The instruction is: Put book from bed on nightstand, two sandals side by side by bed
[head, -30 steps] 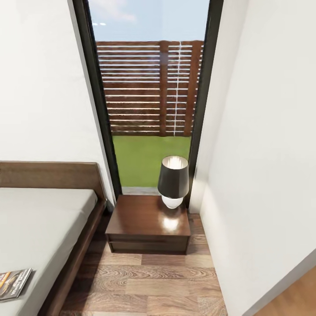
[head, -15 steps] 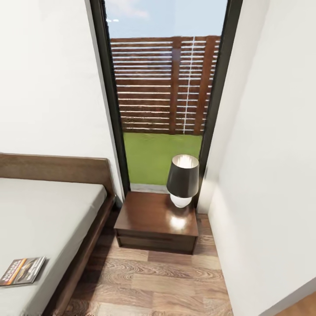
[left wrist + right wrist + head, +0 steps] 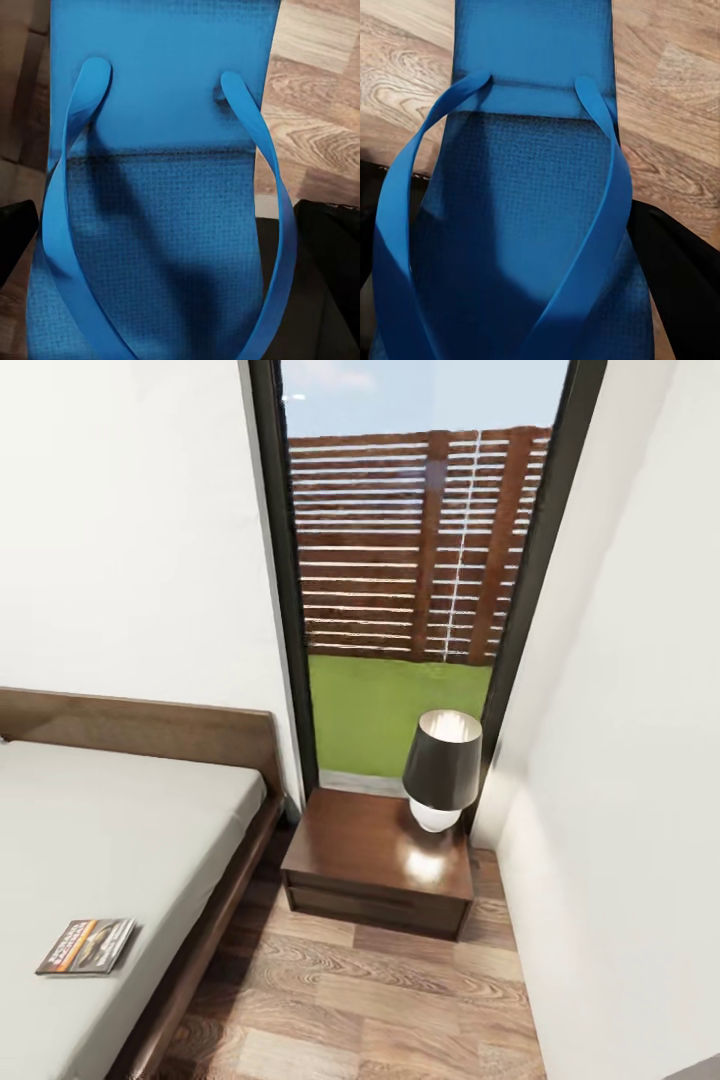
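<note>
I am swinging the head view leftward, so the whole picture is sliding right and more of the bed (image 3: 120, 830) is coming in. The book (image 3: 87, 946) is lying on its mattress, now fully in frame. The nightstand (image 3: 380, 857) with its lamp (image 3: 441, 768) is sitting farther right. Each hand is clamped on a blue sandal (image 3: 161, 187), the other sandal (image 3: 529, 195) likewise, so I judge placement comes next.
</note>
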